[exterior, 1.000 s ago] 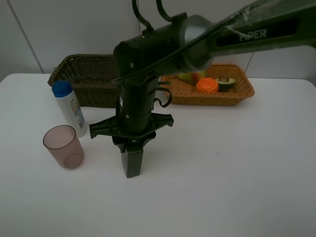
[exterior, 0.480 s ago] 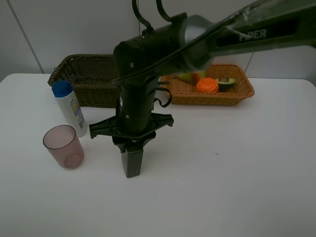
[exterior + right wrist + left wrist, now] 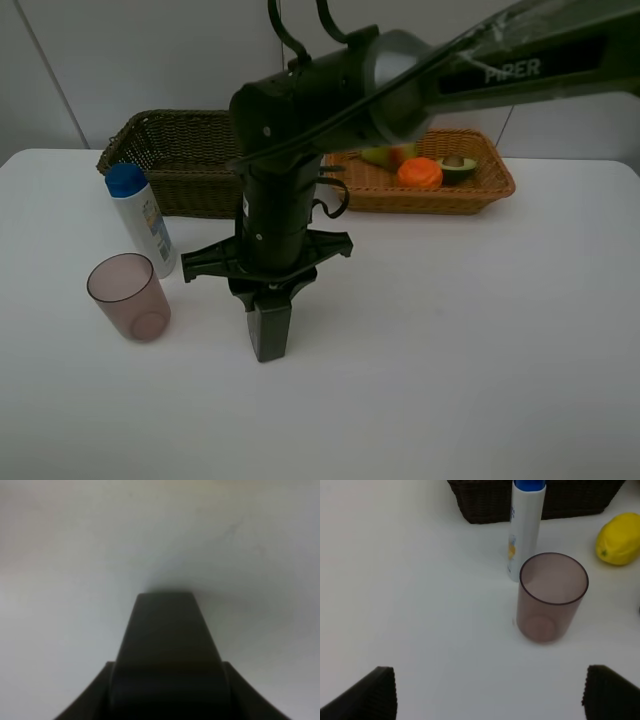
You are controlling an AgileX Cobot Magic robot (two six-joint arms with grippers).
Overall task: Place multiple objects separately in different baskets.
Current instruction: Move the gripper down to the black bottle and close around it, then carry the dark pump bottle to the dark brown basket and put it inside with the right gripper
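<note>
My right gripper (image 3: 268, 345) reaches across to the table's left-middle, points straight down and is shut, its tips above the white tabletop; the right wrist view (image 3: 165, 600) shows a dark block between them. A translucent pinkish cup (image 3: 128, 297) stands upright to its left, a white blue-capped bottle (image 3: 140, 218) behind it. In the left wrist view the cup (image 3: 551, 597), the bottle (image 3: 526, 527) and a yellow lemon (image 3: 619, 539) lie ahead of my open left gripper (image 3: 487, 695). The orange (image 3: 419, 173), avocado half (image 3: 459, 167) and pear (image 3: 388, 155) lie in the light tan basket (image 3: 440, 195). The pink and pump bottles are out of view.
The dark brown basket (image 3: 170, 150) stands at the back left, right behind the white bottle, apart from the tan basket. The right arm's bulk hides the lemon and part of both baskets in the exterior high view.
</note>
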